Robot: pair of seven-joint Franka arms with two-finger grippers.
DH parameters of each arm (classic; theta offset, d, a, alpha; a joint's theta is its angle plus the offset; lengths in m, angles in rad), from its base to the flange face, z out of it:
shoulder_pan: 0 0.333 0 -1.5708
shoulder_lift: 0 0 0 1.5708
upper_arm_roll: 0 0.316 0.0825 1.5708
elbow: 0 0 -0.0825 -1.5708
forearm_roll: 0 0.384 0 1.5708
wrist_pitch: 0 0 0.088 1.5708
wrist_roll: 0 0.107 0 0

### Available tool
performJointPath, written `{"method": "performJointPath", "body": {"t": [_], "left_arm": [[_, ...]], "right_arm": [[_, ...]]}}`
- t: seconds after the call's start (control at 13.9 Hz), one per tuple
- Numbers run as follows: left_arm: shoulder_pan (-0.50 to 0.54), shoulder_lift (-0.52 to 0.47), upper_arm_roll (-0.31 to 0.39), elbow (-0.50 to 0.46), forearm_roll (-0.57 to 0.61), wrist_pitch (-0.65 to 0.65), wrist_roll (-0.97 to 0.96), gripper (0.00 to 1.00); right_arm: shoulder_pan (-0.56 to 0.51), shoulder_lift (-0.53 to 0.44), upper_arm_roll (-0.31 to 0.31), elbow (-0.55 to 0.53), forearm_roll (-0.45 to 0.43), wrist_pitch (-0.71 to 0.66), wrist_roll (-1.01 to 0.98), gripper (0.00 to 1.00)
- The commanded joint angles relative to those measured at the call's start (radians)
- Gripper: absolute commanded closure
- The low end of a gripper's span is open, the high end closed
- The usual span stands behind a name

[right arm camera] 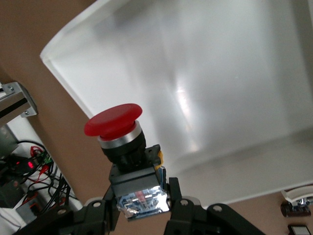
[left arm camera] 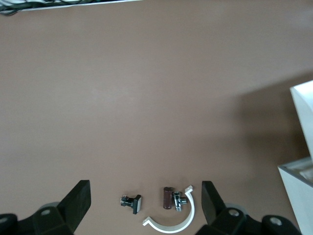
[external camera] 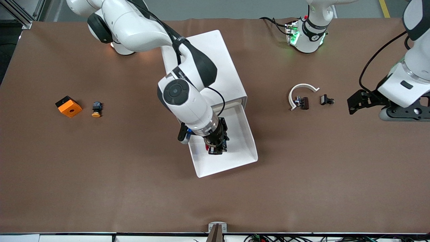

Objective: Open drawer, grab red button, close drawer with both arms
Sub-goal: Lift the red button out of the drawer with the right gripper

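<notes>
The drawer [external camera: 231, 161] stands pulled out of the white cabinet [external camera: 215, 64] toward the front camera. My right gripper [external camera: 216, 149] is raised above the drawer's tray [right arm camera: 205, 73]. In the right wrist view it [right arm camera: 139, 196] is shut on the dark body of the button [right arm camera: 113, 122], whose red mushroom cap points away from the fingers. In the front view the wrist hides most of the button. My left gripper [external camera: 356, 102] waits open at the left arm's end of the table, and its fingers [left arm camera: 78, 205] hold nothing.
An orange block [external camera: 69, 106] and a yellow-capped button [external camera: 96, 110] lie toward the right arm's end. Near the left gripper lie a white curved clip [external camera: 300, 92], a brown-and-metal part [external camera: 302, 102] and a small black switch [external camera: 326, 100]. The cabinet sits mid-table.
</notes>
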Motion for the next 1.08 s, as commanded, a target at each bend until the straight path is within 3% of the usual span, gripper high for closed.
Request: {"method": "performJointPath", "body": {"t": [0.0,0.22,0.5,0.65,0.86,1.01], "left_arm": [[-0.121,-0.007,0.147,-0.003,0.007,-0.002,0.024,0.00],[-0.168,-0.007,0.221,-0.003,-0.023,0.001,0.069,0.00],[-0.156,-0.005,0.223,-0.003,-0.089,-0.001,0.068,0.00],[-0.142,-0.007,0.223,-0.003,-0.126,-0.011,0.067,0.00],[-0.142,-0.007,0.223,-0.003,-0.184,-0.045,0.063,0.00],[-0.142,-0.007,0.220,-0.003,-0.184,-0.045,0.064,0.00]], "right_arm": [[-0.073,-0.055,0.073,0.012,0.021,-0.083,-0.021,1.00],[-0.194,-0.124,0.224,0.012,0.021,-0.230,-0.244,1.00],[-0.239,-0.201,0.237,0.011,0.024,-0.413,-0.621,1.00],[-0.274,-0.239,0.283,0.000,0.039,-0.545,-0.862,1.00],[-0.340,-0.310,0.283,-0.007,0.036,-0.721,-1.155,1.00],[-0.405,-0.374,0.277,-0.091,0.032,-0.804,-1.407,1.00]]}}
